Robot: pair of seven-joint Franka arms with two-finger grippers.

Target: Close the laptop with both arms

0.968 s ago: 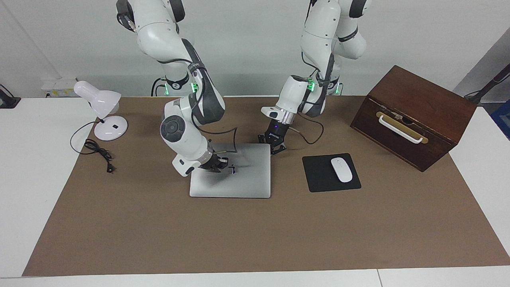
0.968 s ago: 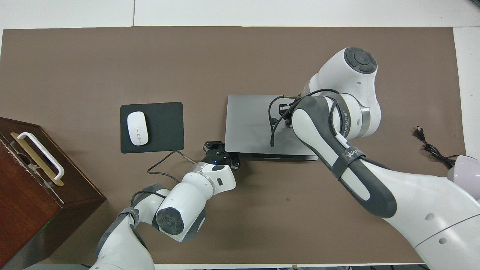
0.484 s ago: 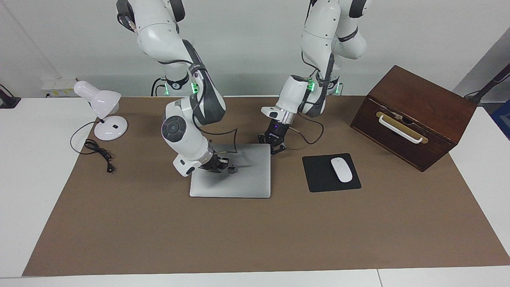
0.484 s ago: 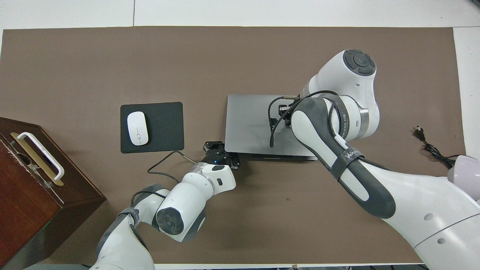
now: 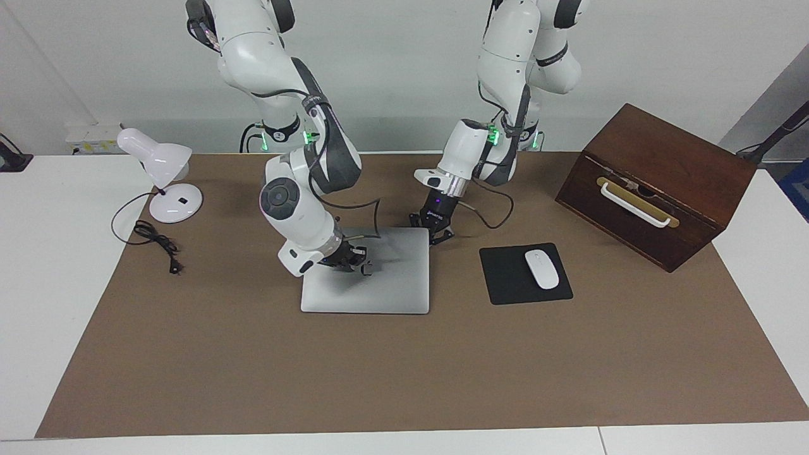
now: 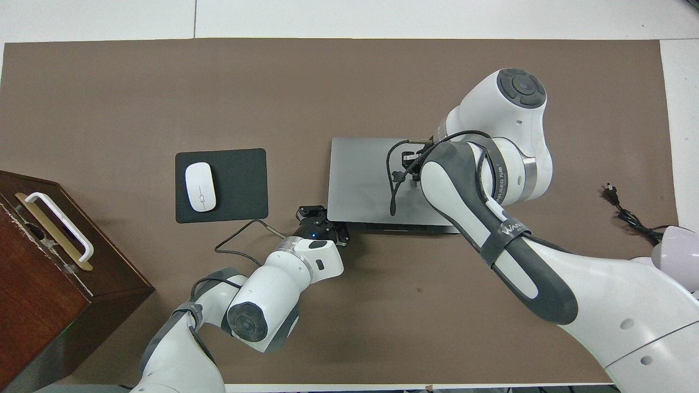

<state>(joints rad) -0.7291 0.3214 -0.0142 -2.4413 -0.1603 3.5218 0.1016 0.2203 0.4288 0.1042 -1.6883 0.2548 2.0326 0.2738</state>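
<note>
Here the laptop (image 5: 373,284) lies flat, lid down, both claws pinched together.

I count one laptop (image 5: 379,281), lid down flat on the brown mat (image 5: 404,373). One mouse pad (image 5: 512,278), and one mouse (image 5: 541,269) on it. One wooden box (image 5: 657,183), with one white handle (image 5: 634,205) on its front. One desk lamp (image 5: 161,177), with one cord (image 5: 155,239) trailing from it onto the mat. Two arms on my rig: one left arm (image 5: 480,151) and one right arm (image 5: 297,208). That gives me two grippers, a left gripper (image 5: 435,235) and a right gripper (image 5: 360,262). One mat covers the one table (image 5: 38,253). On the mat, then, I make it five loose things.
</note>
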